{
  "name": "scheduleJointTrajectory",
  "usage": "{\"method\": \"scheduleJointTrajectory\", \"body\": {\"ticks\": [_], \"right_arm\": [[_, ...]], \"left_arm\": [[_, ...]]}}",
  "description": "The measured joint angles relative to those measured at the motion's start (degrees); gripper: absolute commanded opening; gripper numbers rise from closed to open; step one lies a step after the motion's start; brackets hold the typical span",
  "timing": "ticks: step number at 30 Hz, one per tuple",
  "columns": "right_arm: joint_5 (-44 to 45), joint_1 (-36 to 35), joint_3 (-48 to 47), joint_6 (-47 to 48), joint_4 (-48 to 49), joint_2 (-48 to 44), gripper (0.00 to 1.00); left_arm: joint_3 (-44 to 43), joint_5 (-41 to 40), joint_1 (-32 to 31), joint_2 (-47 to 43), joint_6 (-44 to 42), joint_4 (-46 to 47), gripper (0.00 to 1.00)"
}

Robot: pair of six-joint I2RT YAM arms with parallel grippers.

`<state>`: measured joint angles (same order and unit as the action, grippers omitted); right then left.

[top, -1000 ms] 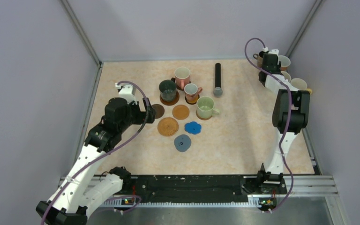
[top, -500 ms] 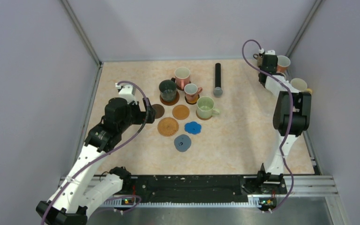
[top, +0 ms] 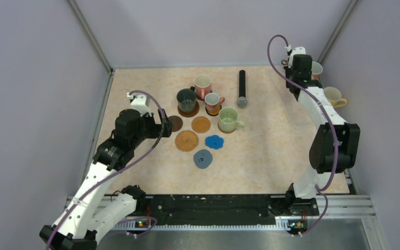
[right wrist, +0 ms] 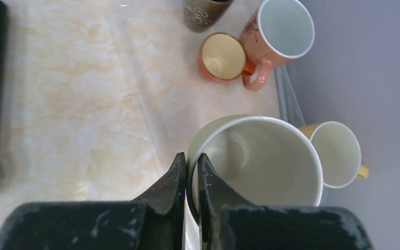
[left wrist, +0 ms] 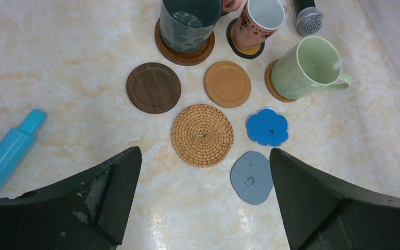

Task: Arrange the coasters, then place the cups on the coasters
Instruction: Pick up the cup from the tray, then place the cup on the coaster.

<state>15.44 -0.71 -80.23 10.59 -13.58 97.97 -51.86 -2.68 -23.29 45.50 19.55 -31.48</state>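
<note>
Clamped in the right claw point(right wrist: 191, 162): the rim of a pale green cup point(right wrist: 260, 161), one finger inside and one outside, near the far right corner of the counter point(right wrist: 73, 94). Spread wide and holding nothing, the left claw point(left wrist: 204, 151), hovering mid-counter.

Not done yet, by the look of it: layout partly set, with dark green cup point(left wrist: 187, 23), pink cup point(left wrist: 260, 18) and light green mug point(left wrist: 307, 67) each seated on a mat.

Left to fill: dark brown coaster point(left wrist: 153, 87), tan coaster point(left wrist: 227, 84), woven coaster point(left wrist: 202, 135), blue flower coaster point(left wrist: 267, 127), grey-blue coaster point(left wrist: 251, 177).

Waiting by the far right corner: orange cup point(right wrist: 223, 56), peach cup point(right wrist: 284, 26), yellow cup point(right wrist: 338, 153).
</note>
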Motion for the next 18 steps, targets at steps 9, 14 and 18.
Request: {"method": "scheduleJointTrajectory", "body": {"ticks": [9,14,18], "right_arm": [[-6.64,-7.08,2.64,-2.14,-5.31,-10.80,0.00],[-9.31,-13.03,4.28,-2.84,-8.04,-18.21,0.00],[-11.43,-20.04,5.27,-3.58,-9.49,-23.45,0.00]], "left_arm": [[0.00,-0.81,0.00,-0.04,0.02,-0.02,0.99],[0.00,-1.09,0.00,-0.31,0.04,0.00,0.98],[0.00,-1.27,0.00,-0.37,0.04,0.00,0.98]]}}
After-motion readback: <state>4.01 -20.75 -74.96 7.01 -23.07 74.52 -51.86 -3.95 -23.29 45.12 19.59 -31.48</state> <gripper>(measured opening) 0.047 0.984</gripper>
